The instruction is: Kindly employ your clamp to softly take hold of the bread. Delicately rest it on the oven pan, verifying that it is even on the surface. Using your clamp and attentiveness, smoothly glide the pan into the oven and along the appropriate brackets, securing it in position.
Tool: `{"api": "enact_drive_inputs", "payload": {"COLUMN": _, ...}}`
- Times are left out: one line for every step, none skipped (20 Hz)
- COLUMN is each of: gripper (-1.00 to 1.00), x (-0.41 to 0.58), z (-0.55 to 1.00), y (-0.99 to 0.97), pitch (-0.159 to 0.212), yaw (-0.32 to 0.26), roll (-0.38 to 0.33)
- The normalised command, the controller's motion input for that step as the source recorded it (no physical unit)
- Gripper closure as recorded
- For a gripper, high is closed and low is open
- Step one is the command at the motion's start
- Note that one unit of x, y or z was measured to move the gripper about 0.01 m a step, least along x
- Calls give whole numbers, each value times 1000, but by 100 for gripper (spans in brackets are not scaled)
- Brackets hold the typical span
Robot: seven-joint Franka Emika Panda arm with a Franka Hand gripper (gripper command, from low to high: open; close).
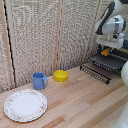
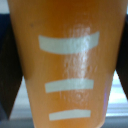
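My clamp [image 1: 105,49] hangs from the white arm at the exterior view's upper right, shut on the bread [image 1: 105,52], a small orange piece. The bread is held just above the oven pan [image 1: 109,60], a dark barred rack that sticks out toward the room. Whether the bread touches the bars I cannot tell. Behind the pan, the oven [image 1: 123,51] is mostly cut off by the frame edge, and its brackets are hidden. In the wrist view the bread [image 2: 70,65] fills the picture, orange with pale stripes, with a dark finger [image 2: 7,80] on each side.
On the wooden table stand a yellow bowl [image 1: 60,75], a blue mug [image 1: 39,80] and a patterned white plate [image 1: 25,105] toward the exterior view's left. A dark flap [image 1: 95,73] lies below the pan's front. A woven screen stands behind.
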Motion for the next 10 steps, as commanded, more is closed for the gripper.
{"api": "enact_drive_inputs", "payload": {"gripper": -100, "x": -126, "z": -60, "y": -477, "pitch": 31, "yaw": 7, "roll": 0}}
{"api": "enact_drive_inputs", "payload": {"gripper": -100, "x": -111, "z": -29, "y": -463, "pitch": 19, "yaw": 0, "roll": 0}}
{"api": "enact_drive_inputs", "payload": {"gripper": -100, "x": -103, "z": -20, "y": -431, "pitch": 33, "yaw": 0, "roll": 7}}
{"api": "enact_drive_inputs", "payload": {"gripper": -100, "x": -37, "z": -34, "y": -251, "pitch": 0, "yaw": 11, "roll": 12}}
{"api": "enact_drive_inputs", "payload": {"gripper": -100, "x": -29, "z": -11, "y": -49, "pitch": 0, "yaw": 0, "roll": 0}}
{"api": "enact_drive_inputs", "payload": {"gripper": -100, "x": 0, "z": 0, "y": -77, "pitch": 0, "yaw": -21, "roll": 0}}
{"api": "enact_drive_inputs", "payload": {"gripper": -100, "x": 0, "z": 0, "y": -20, "pitch": 0, "yaw": -10, "roll": 0}}
{"api": "enact_drive_inputs", "payload": {"gripper": -100, "x": -11, "z": 0, "y": 0, "pitch": 0, "yaw": -10, "roll": 0}}
{"api": "enact_drive_inputs", "payload": {"gripper": -100, "x": -77, "z": 0, "y": 0, "pitch": 0, "yaw": -28, "roll": 0}}
{"api": "enact_drive_inputs", "payload": {"gripper": -100, "x": -143, "z": 0, "y": 0, "pitch": -19, "yaw": -34, "roll": 0}}
